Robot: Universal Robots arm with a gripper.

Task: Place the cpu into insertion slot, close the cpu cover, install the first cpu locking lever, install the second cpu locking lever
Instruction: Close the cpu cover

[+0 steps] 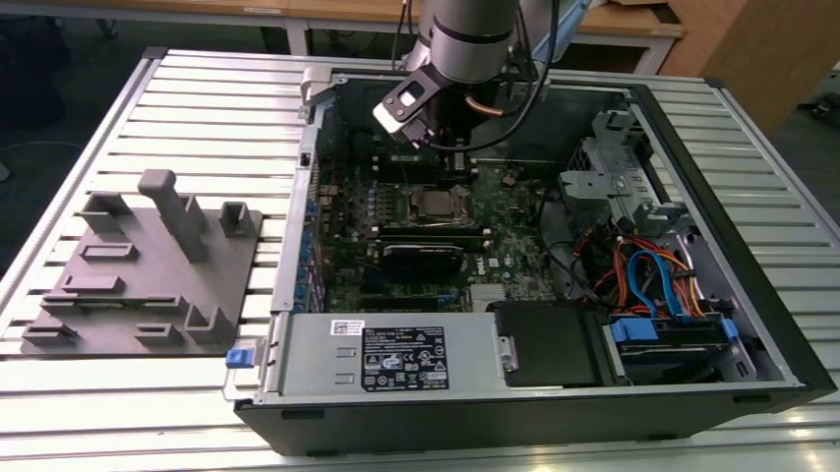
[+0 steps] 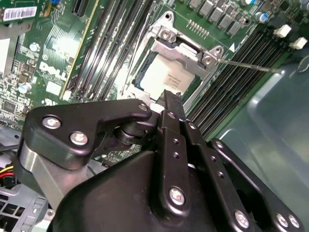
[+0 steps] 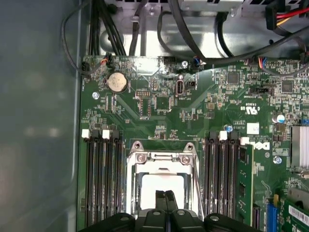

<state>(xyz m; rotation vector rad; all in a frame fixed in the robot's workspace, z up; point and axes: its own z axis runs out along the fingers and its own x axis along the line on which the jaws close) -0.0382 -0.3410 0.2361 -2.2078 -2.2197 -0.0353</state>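
Pincer (image 3: 165,193) closed, empty — above flat silver cpu (image 3: 148,189), framed by windowed metal cpu cover (image 3: 161,158).

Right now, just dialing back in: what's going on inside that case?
The arm is reaching into the open computer case, with its gripper shut, empty and poised just above the insertion slot. The cpu already sits in the slot, and the cpu cover looks lowered over it, its window framing the chip. A thin locking lever angles away from the socket. I cannot tell whether either lever is latched.
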